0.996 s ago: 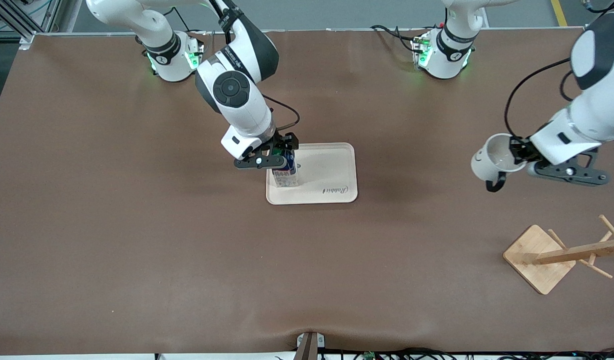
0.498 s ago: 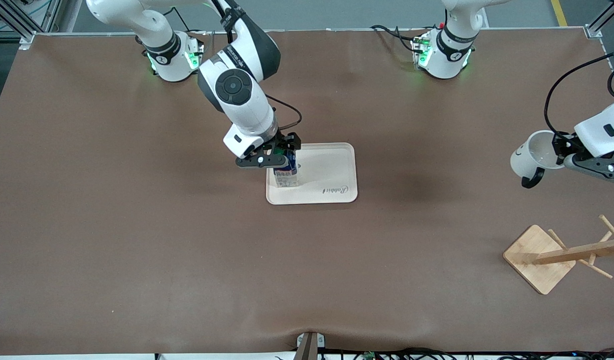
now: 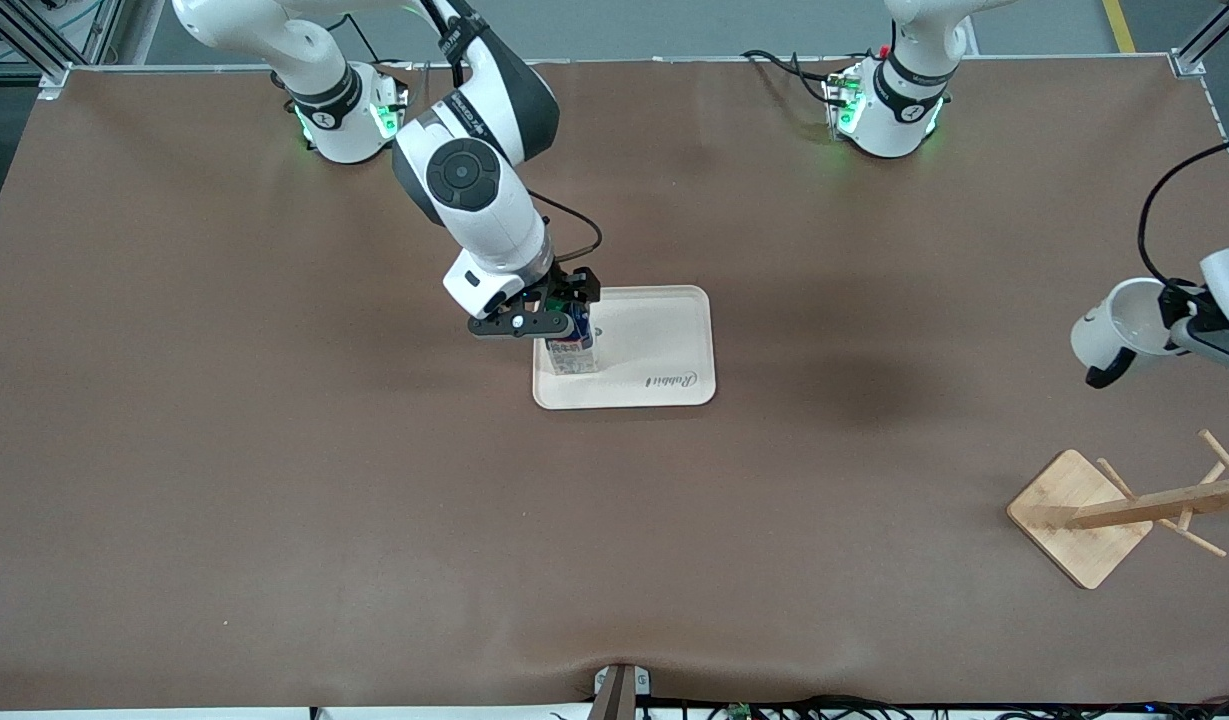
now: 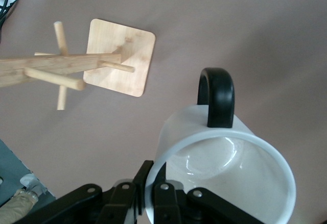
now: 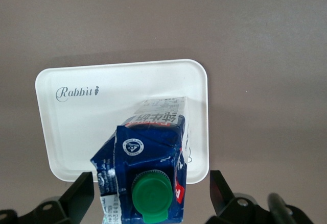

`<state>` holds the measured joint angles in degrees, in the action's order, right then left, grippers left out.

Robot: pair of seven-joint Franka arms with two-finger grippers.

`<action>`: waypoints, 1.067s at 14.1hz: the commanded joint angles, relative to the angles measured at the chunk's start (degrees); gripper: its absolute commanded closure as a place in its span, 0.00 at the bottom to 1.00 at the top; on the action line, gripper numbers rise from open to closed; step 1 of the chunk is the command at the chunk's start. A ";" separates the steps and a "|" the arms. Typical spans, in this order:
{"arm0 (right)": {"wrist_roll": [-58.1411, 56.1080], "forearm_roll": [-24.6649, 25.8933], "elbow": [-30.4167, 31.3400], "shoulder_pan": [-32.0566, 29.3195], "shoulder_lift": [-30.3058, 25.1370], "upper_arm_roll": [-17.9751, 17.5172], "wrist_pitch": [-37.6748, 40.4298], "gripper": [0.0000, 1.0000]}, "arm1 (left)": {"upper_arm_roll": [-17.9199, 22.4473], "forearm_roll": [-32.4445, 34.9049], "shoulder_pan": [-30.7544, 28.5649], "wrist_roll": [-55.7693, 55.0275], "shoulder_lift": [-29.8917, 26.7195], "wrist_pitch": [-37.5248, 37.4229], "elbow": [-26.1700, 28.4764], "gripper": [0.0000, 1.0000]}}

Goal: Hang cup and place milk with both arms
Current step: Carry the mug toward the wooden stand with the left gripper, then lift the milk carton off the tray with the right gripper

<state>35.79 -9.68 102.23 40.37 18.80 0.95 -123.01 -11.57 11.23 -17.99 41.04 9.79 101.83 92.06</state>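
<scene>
The small dark-blue milk carton (image 3: pixel 571 350) with a green round cap (image 5: pixel 152 198) stood upright on the pale rectangular plastic tray (image 3: pixel 664 345) lettered "Rabbit", at the tray's end toward the right arm. The right claw (image 3: pixel 551 312) was low over the carton, its fingers (image 5: pixel 77 197) spread wide either side of the cap, apart from it. Toward the left arm's end of the brown worktop (image 3: pixel 274 450), the left claw (image 3: pixel 1179 322) gripped the rim of the small white mug (image 3: pixel 1119 332), held roughly upright, black handle (image 4: pixel 216 96) out to the side. The bamboo peg rack (image 3: pixel 1124 510) stood nearer the front camera.
</scene>
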 commanded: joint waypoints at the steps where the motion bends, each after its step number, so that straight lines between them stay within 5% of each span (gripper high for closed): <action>1: 1.38 0.89 -0.28 0.15 -0.26 -0.08 0.31 0.00 | -0.47 0.99 -0.64 1.76 3.65 -0.32 -4.42 1.00; 6: 0.77 1.15 -0.10 1.38 0.79 -0.08 -0.57 0.00 | -0.39 2.83 -1.87 5.45 8.84 0.29 -10.13 1.00; 15: 1.47 2.99 1.30 4.28 3.96 0.01 -5.75 0.00 | -0.39 3.01 -5.82 10.99 10.51 5.04 -10.40 1.00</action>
<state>35.79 -8.54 102.77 43.55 22.84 0.64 -128.17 -11.54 13.14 -22.59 50.15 19.53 106.15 82.88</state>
